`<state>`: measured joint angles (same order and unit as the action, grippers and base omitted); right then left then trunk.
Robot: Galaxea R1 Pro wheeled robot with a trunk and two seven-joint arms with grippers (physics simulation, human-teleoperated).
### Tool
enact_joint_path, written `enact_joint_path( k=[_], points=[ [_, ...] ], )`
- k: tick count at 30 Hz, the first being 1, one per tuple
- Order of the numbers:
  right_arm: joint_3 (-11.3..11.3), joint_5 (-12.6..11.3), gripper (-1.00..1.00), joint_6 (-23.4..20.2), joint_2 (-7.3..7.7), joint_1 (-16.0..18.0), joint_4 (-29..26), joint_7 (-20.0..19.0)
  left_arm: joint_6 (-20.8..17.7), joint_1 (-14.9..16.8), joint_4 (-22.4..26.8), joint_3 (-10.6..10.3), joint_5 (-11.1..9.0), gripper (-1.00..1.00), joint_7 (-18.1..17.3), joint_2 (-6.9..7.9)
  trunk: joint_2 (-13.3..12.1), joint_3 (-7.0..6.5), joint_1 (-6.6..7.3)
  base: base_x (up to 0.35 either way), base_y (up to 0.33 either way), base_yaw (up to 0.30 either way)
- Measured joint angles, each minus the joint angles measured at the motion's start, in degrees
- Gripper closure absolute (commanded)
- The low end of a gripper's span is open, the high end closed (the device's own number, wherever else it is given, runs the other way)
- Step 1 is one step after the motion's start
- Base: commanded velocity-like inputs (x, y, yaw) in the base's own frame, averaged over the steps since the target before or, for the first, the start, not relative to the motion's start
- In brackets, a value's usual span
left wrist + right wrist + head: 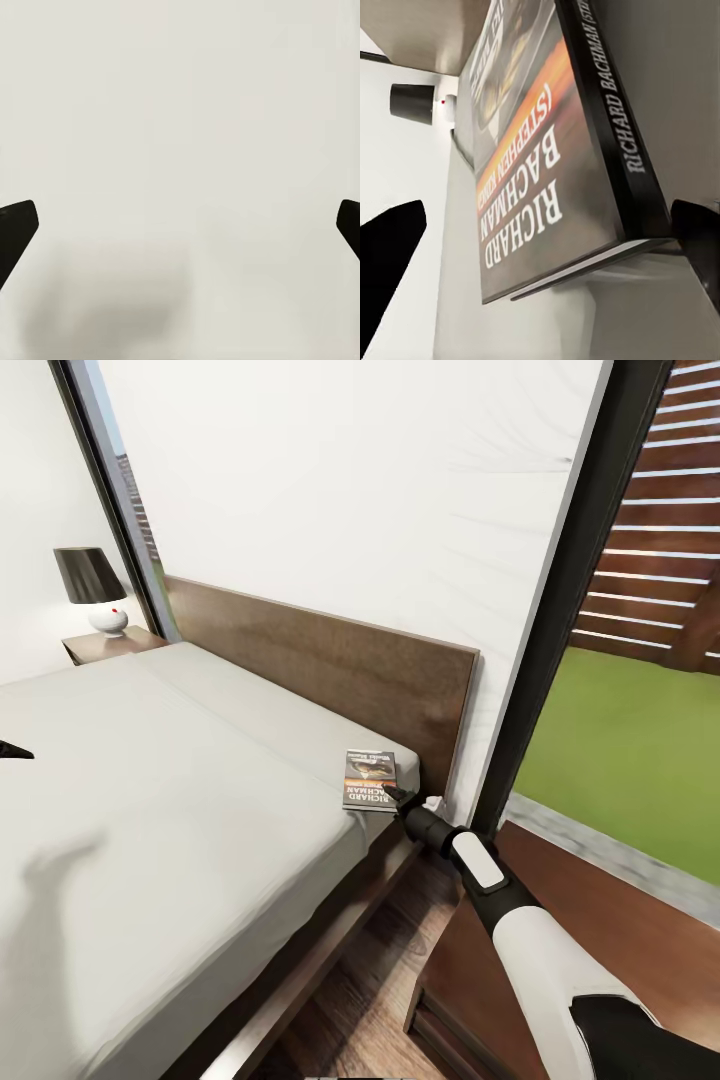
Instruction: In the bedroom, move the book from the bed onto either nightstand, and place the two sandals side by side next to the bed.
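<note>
Bedroom corner, table lamp as landmark.

Table lamp point(95, 592): dark shade, round white base with a small red dot, standing in the far corner. White wall point(350, 490) runs off to the lamp's right. Further right of the lamp, a thick dark window frame point(570, 590) slants upward; beyond it, green lawn point(630, 750) and a brown slatted fence point(665, 510). A second dark window post point(115, 500) rises just behind the lamp. Wood-plank floor point(370, 990) lies nearest, well forward of the lamp.

A bedroom: bed point(150, 810), nightstand point(105, 645), lamp point(92, 588).
</note>
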<state>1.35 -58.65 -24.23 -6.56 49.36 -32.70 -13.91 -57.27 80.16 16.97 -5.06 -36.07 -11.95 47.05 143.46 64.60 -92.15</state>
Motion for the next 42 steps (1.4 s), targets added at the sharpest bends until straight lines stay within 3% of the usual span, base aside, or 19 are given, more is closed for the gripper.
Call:
enact_joint_path(
  k=[42],
  points=[
    [0.09, -0.10, 1.00, 0.63, 0.00, 0.00, 0.00, -0.10, 0.00, 0.01, 0.00, 0.00, 0.00, -1.00, 0.07, 0.07, 0.00, 0.00, 0.00, 0.000, 0.000, 0.000]
  ],
)
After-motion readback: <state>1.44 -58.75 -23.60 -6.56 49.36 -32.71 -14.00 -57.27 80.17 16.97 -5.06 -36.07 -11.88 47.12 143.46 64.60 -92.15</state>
